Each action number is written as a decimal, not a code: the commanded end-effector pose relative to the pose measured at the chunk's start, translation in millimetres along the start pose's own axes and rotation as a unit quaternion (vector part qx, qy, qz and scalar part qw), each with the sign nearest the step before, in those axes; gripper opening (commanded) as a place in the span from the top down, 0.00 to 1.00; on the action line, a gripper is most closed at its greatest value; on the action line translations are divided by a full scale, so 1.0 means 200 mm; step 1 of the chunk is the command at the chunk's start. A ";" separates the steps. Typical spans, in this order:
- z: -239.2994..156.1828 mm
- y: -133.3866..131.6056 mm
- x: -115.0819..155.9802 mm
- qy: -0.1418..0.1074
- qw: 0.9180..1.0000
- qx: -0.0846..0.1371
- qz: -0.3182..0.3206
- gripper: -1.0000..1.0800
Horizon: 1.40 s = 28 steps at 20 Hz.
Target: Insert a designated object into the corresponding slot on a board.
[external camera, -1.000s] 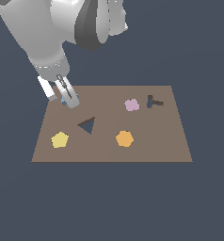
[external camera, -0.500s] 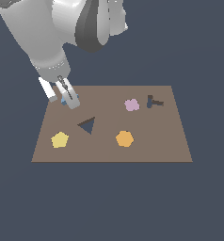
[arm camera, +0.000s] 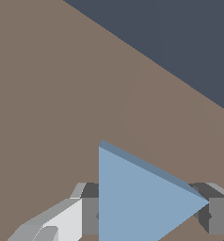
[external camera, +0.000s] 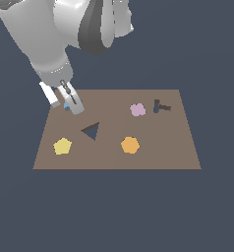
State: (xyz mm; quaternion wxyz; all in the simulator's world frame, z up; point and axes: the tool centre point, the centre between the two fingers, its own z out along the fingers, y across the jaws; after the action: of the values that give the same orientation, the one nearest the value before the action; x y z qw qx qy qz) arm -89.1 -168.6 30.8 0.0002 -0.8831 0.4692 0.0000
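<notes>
The designated object, a flat light-blue triangular block point(arm camera: 137, 197), sits between my gripper's fingers point(arm camera: 88, 216) in the wrist view, with a pad touching it on each side. In the exterior view the gripper point(external camera: 65, 104) is low over the far corner of the brown board point(external camera: 153, 157) on the exterior view's left. Only a sliver of the blue block point(external camera: 66, 106) shows between the fingers there. The slot point(external camera: 92, 131), a dark navy triangular cut-out, lies a short way nearer the camera and to the exterior view's right of the gripper. I cannot tell whether the block rests on the board or is lifted.
On the board are a yellow pentagon point(external camera: 62, 146) near the front on the exterior view's left, an orange hexagon point(external camera: 130, 145) at the front middle, a pink lobed shape point(external camera: 137, 110) and a dark T-shaped cut-out point(external camera: 160, 106) at the back. Dark floor surrounds the board.
</notes>
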 end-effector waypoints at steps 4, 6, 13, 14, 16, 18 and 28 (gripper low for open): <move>-0.01 -0.06 0.03 0.000 0.999 0.000 -0.041 1.00; -0.01 -0.10 0.04 0.000 0.998 0.000 -0.064 1.00; -0.02 -0.29 0.08 0.000 0.983 0.000 -0.181 1.00; -0.03 -0.33 0.08 0.000 0.979 0.000 -0.202 1.00; -0.03 -0.40 0.08 0.000 0.970 0.000 -0.242 1.00; -0.03 -0.46 0.07 0.000 0.961 0.000 -0.277 1.00; -0.05 -0.65 0.01 0.000 0.922 0.000 -0.388 1.00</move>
State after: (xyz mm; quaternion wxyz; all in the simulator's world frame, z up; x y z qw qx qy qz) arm 17.9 -101.0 39.9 0.0000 -0.9947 0.1030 0.0001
